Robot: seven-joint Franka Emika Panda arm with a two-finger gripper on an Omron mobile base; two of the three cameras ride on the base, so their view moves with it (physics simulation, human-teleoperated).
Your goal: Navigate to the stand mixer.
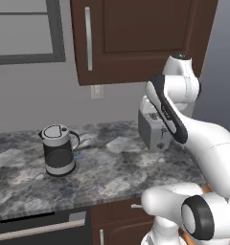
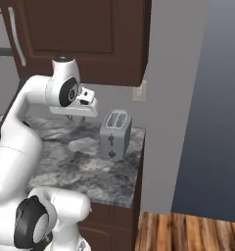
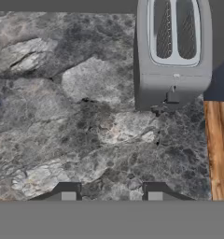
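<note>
Grey toaster [image 2: 115, 133] and kettle [image 1: 59, 150] on marble counter [image 1: 112, 167].

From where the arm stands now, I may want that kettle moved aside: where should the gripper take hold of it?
Grip the kettle by its loop handle, which sticks out on its right side in the left base view. Come in from that side with the open gripper: the handle is thin, while the round body looks too wide.
</note>
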